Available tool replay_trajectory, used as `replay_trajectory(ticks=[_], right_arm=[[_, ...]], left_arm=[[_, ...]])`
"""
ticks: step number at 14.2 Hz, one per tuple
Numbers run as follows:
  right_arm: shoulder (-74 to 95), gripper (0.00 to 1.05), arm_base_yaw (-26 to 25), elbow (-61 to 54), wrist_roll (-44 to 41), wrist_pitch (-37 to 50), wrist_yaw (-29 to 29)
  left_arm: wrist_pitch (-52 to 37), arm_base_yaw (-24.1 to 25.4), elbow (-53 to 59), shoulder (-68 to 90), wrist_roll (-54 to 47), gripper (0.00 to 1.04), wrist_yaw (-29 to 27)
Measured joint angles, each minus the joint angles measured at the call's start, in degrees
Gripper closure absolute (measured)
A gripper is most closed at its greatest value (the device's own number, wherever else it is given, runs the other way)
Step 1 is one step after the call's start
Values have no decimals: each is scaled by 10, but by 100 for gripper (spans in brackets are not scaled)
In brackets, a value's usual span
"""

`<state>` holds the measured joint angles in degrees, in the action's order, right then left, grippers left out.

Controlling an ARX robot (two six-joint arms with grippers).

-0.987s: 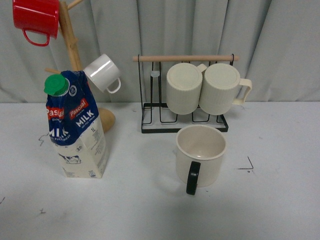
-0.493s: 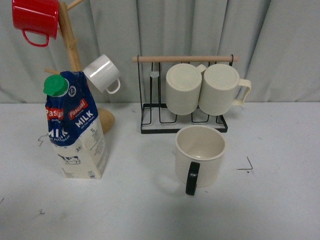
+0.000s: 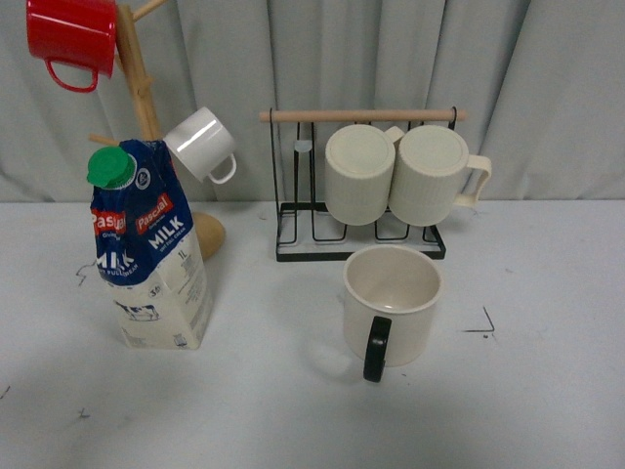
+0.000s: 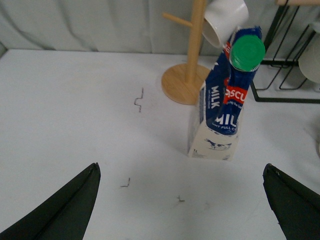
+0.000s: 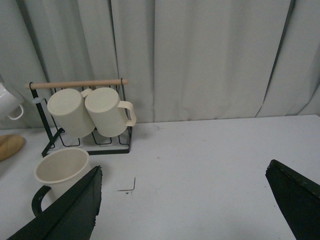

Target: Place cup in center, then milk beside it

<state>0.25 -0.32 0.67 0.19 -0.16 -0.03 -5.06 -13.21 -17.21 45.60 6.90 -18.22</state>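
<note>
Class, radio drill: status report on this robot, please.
Both open, empty: left gripper, right gripper. Cup upright before wire rack; milk stands apart, near mug tree. Nothing between them.

Cup (image 3: 393,303): cream body, black handle. Milk (image 3: 151,254): blue upper section with red-and-white lettering, cream base (cow picture printed in black), green cap (image 3: 110,168). Ribbed mugs (image 3: 359,174): cream. Red mug (image 3: 70,37): plain. White mug (image 3: 201,143): plain. Rack (image 3: 293,210): black wire.

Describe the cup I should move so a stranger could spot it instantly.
Find the wire rack with the wooden bar at the back of the table. The cup stands upright just in front of it. Unlike the two ribbed mugs hanging there, it is smooth-sided with a black handle.
</note>
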Motion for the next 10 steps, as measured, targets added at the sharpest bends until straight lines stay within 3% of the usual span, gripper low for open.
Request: replay_trajectory(ticks=[10], right_arm=[[0,6,0,0,0,0,0]], left_arm=[[-139,-8,-123,348,-38,7,59]])
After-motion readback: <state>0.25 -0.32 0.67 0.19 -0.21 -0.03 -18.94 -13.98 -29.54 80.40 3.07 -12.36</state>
